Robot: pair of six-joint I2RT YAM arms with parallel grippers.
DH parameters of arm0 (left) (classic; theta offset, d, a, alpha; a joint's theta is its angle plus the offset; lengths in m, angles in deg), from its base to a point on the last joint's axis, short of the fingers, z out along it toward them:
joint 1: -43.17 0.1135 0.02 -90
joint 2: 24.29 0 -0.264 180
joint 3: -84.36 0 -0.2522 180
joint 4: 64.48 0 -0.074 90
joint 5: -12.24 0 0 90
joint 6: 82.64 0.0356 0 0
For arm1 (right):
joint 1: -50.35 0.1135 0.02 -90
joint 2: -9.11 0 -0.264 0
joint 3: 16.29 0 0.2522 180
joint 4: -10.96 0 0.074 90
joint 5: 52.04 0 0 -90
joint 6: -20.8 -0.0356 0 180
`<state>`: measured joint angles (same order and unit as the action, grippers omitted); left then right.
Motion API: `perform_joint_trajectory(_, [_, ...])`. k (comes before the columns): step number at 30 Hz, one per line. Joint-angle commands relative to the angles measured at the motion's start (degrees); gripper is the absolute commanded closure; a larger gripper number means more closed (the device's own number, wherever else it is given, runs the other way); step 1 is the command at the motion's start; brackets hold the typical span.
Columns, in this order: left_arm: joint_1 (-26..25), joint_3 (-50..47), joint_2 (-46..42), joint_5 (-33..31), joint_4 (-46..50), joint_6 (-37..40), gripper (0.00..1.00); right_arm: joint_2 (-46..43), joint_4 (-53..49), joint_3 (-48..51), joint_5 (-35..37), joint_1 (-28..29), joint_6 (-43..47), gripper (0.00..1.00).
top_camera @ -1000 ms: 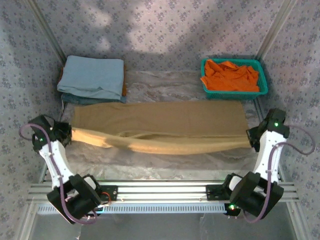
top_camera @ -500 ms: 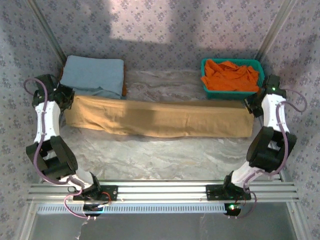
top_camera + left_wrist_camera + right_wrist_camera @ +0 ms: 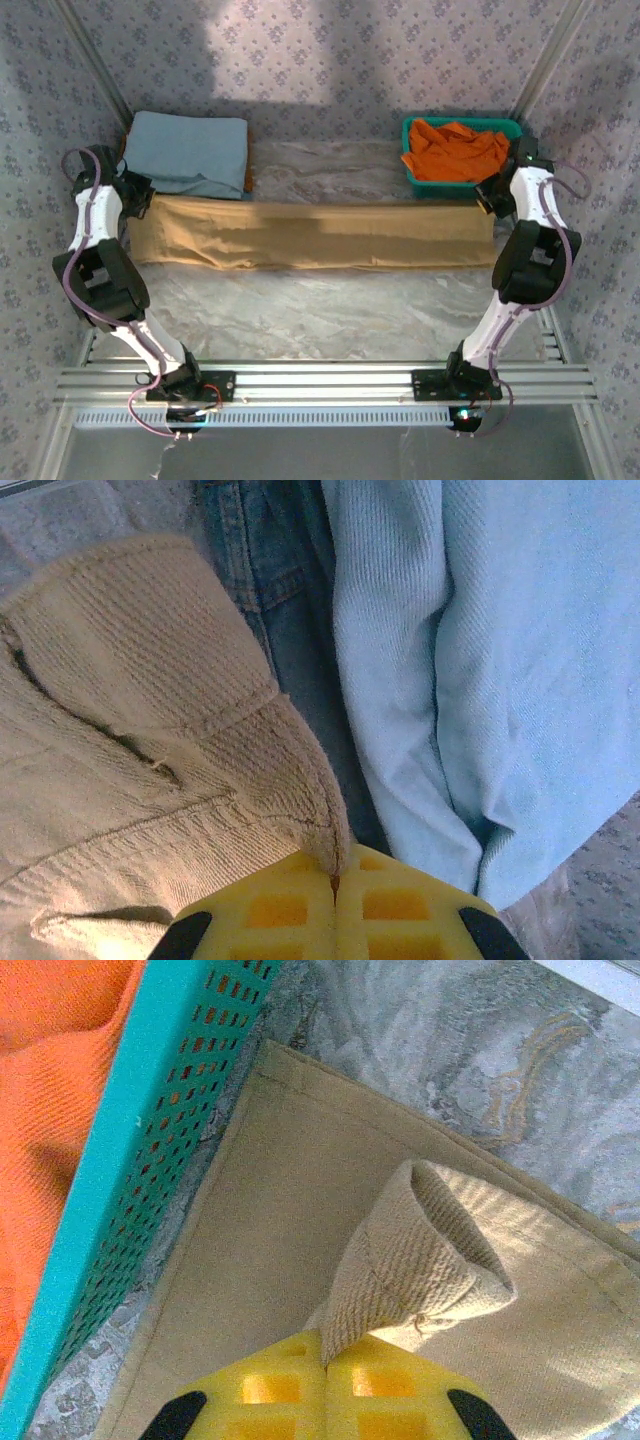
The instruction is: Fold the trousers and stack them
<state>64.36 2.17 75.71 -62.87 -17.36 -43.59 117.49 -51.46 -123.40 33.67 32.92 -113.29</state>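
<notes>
Trousers (image 3: 320,235) are finishing a lengthwise fold; left fingers (image 3: 265,912) and right fingers (image 3: 390,1392) are clamping both ends, release seemingly next.

Trousers (image 3: 130,680): tan cloth, coarse ribbed weave up close, matt, looks soft to me. Folded cloth (image 3: 520,660): pale blue twill, matt. Denim (image 3: 270,600): darker blue, stitched seams. Basket (image 3: 130,1160): teal plastic, perforated, slight sheen. Garment (image 3: 50,1080): orange woven cloth. Table cover (image 3: 480,1050): marbled, smooth, I'd say glossy. Front rails (image 3: 320,378): bare ribbed metal.
</notes>
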Motion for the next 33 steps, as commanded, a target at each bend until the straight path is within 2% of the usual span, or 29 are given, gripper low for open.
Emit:
perform_joint_trajectory(1, [0.2,3.6,2.7,-0.2,0.2,2.5,0.88,2.7,-2.5,-4.1,2.6,0.1,1.3,1.00])
perform_joint_trajectory(2, [0.0,4.1,3.9,0.8,0.4,3.1,0.63,3.3,-2.8,-4.8,1.9,0.2,1.5,0.96])
perform_joint_trajectory(3, [-0.2,4.8,5.2,1.9,0.6,4.0,0.45,3.7,-3.4,-5.6,1.3,0.4,1.8,0.80])
perform_joint_trajectory(4, [-0.5,5.8,6.7,3.1,1.1,5.3,0.40,3.7,-3.7,-6.2,1.2,0.7,2.4,0.68])
perform_joint_trajectory(6, [-0.8,7.6,8.7,4.8,2.0,6.8,0.22,2.7,-3.8,-6.8,2.1,1.4,3.1,0.57])
perform_joint_trajectory(9, [-0.9,9.0,7.7,6.8,3.1,8.8,0.09,0.4,-6.1,-8.5,2.5,2.4,4.6,0.50])
perform_joint_trajectory(13, [-1.3,2.4,0.3,6.8,1.4,9.3,0.07,-6.3,-5.7,-4.6,2.9,5.6,6.2,0.47])
perform_joint_trajectory(15, [-2.5,-4.1,-4.0,6.5,0.0,9.4,0.11,-10.3,-3.0,0.8,2.6,10.7,6.3,0.49])
perform_joint_trajectory(17, [-3.9,-11.1,-7.2,6.5,-3.1,8.6,0.15,-12.2,-0.4,5.4,1.7,17.3,5.6,0.55])
perform_joint_trajectory(20, [-6.3,-20.0,-8.8,6.4,-8.5,6.7,0.32,-9.9,3.4,8.8,0.5,29.2,3.6,0.84])
perform_joint_trajectory(21, [-6.8,-21.7,-8.1,6.8,-10.0,6.2,0.42,-7.9,4.7,8.7,-0.1,32.5,2.7,0.97])
perform_joint_trajectory(22, [-7.1,-22.7,-7.2,7.2,-11.0,5.7,0.53,-5.6,5.5,8.1,-0.7,35.4,2.6,1.00])
perform_joint_trajectory(23, [-7.4,-23.8,-6.1,7.5,-12.3,4.9,0.68,-2.5,5.2,6.5,-0.5,38.3,2.3,1.00])
perform_joint_trajectory(24, [-7.5,-24.8,-5.1,7.5,-13.7,4.0,0.79,0.4,5.0,4.9,-0.4,40.6,2.2,1.00])
perform_joint_trajectory(26, [-7.7,-26.9,-4.0,6.6,-16.0,2.7,0.93,5.0,4.9,2.4,0.1,43.5,3.0,1.00])
perform_joint_trajectory(28, [-7.7,-29.0,-3.7,4.6,-16.5,1.7,1.00,8.3,4.7,2.0,0.7,44.8,3.0,1.00])
perform_joint_trajectory(30, [-7.6,-32.0,-4.7,1.3,-16.1,-0.2,1.00,9.5,5.1,5.0,0.6,45.6,3.4,1.00])
perform_joint_trajectory(33, [-7.1,-38.0,-7.8,0.2,-16.4,-3.8,1.00,6.2,7.6,13.4,0.8,46.0,3.6,1.00])
